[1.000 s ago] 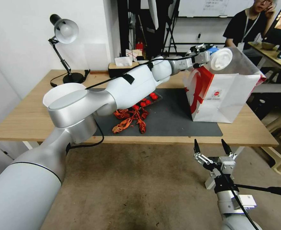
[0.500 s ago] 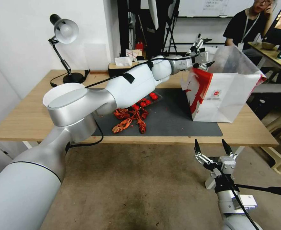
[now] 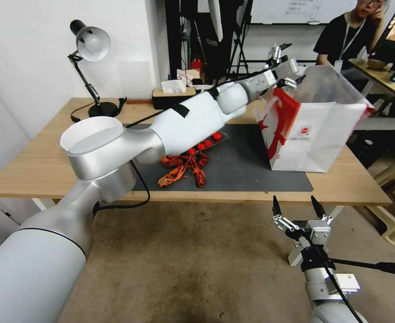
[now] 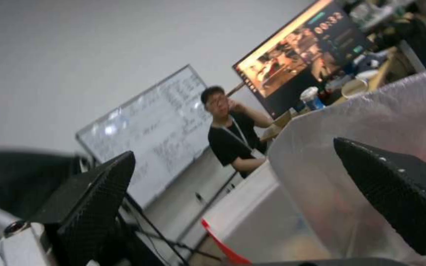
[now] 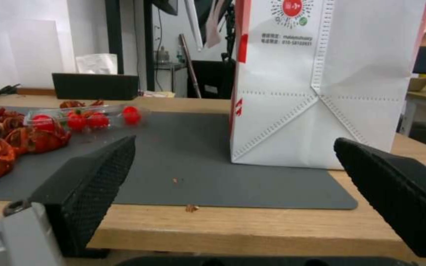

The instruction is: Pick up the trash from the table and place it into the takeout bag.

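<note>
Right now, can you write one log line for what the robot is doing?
left tool: open, above takeout bag mouth | right tool: open, idle below table edge | bag: upright on mat

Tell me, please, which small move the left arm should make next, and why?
Probably lift the left claw up and back, clear of the takeout bag. It hangs open and empty at the bag's mouth, so its load seems dropped. The right claw waits open below the table edge.
</note>
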{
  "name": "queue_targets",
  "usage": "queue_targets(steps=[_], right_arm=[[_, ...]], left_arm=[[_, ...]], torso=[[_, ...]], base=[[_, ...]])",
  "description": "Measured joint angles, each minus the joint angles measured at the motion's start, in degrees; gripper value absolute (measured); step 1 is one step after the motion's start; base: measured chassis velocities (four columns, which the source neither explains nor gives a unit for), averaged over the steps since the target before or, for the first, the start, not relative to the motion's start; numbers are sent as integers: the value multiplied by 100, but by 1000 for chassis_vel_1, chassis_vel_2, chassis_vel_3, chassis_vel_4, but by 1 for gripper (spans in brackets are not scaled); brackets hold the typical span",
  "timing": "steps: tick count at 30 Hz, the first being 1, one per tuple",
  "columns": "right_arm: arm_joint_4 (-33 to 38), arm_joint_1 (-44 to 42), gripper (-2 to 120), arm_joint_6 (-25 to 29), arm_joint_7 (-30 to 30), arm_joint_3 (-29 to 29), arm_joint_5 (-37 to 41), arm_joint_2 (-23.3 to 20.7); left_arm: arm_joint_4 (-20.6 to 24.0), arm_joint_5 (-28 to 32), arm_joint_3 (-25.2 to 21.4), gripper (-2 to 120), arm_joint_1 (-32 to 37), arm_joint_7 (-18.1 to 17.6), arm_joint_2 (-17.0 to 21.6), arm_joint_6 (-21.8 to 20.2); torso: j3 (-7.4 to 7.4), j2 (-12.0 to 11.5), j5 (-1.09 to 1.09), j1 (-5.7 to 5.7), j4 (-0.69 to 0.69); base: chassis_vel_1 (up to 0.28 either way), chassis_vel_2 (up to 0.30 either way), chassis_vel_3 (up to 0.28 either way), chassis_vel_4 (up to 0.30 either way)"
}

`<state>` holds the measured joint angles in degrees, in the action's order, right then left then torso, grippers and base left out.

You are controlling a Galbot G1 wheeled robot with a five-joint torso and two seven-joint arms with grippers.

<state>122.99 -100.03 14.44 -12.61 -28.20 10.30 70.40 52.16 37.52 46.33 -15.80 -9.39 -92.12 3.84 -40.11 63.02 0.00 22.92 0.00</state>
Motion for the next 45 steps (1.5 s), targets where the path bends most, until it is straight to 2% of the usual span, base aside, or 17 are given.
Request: queue_targets(steps=[3,5,7,11,13,15,17,18,27,31,34,35,38,39,42,45], right_arm=[[0,-1,100,-2,1,10,-10,-1],[1,-2,100,-4,1,11,-11,-2],[16,-6,100,-9,1,11,-13,-9],[28,-22,100,-12,0,10,-16,-16],[32,-27,100,-12,0,10,-18,-15],[37,-32,100,-17,0,17,-39,-2],[38,-33,100,-19,0,20,-47,3],[45,-39,100,-25,0,24,-66,16],[88,-79,100,-31,-5,14,-91,49],[119,-87,100,-44,-13,11,-106,53],[147,-127,100,-48,-17,4,-118,54],[147,-127,100,-48,-17,4,-118,54],[156,-127,100,-48,-17,9,-134,54],[156,-127,100,-48,-17,9,-134,54],[180,-130,100,-48,-18,15,-140,56],[201,-131,100,-48,-18,15,-141,46]], left_arm=[[742,1016,-112,100,212,-921,-2,-593],[870,1159,-156,100,261,-1063,-2,-694],[1371,1653,-393,100,475,-1579,36,-1047],[1694,1808,-685,100,714,-2099,258,-1199],[1795,1807,-784,100,798,-2233,365,-1218],[2183,1797,-1037,100,1059,-2592,688,-1317],[2287,1804,-1087,100,1119,-2670,759,-1347],[2515,1871,-1194,100,1242,-2818,903,-1432],[2853,1974,-1327,100,1436,-2925,1113,-1536],[3183,1974,-1432,100,1634,-2934,1372,-1540],[3643,1658,-1591,100,2056,-2883,1875,-1478],[3643,1658,-1591,100,2056,-2883,1875,-1478],[4236,1373,-1870,100,2686,-2777,2476,-1410],[4236,1373,-1870,100,2686,-2777,2476,-1410],[4670,1178,-2181,100,3275,-2650,2935,-1289],[4901,1051,-2379,100,3664,-2564,3150,-1212]], torso=[[0,0,0,0,-1],[1,0,0,0,-2],[0,0,0,0,-4],[1,1,0,-1,-1],[0,1,0,-1,1],[0,1,-1,-1,2],[0,1,-1,-1,2],[1,1,-1,-1,1],[1,1,-2,-1,-2],[0,1,-1,-1,0],[1,1,0,-1,-1],[1,1,0,-1,-1],[1,1,-2,-1,-1],[1,1,-2,-1,-1],[1,1,-1,0,0],[1,0,-2,0,0]], base=[[0,0,0,0],[0,0,0,0],[0,0,0,0],[0,0,0,0],[0,0,0,0],[0,0,0,0],[0,0,0,0],[0,0,0,0],[0,0,0,0],[0,0,0,0],[0,0,0,0],[0,0,0,0],[0,0,0,0],[0,0,0,0],[0,0,0,0],[0,0,0,0]])
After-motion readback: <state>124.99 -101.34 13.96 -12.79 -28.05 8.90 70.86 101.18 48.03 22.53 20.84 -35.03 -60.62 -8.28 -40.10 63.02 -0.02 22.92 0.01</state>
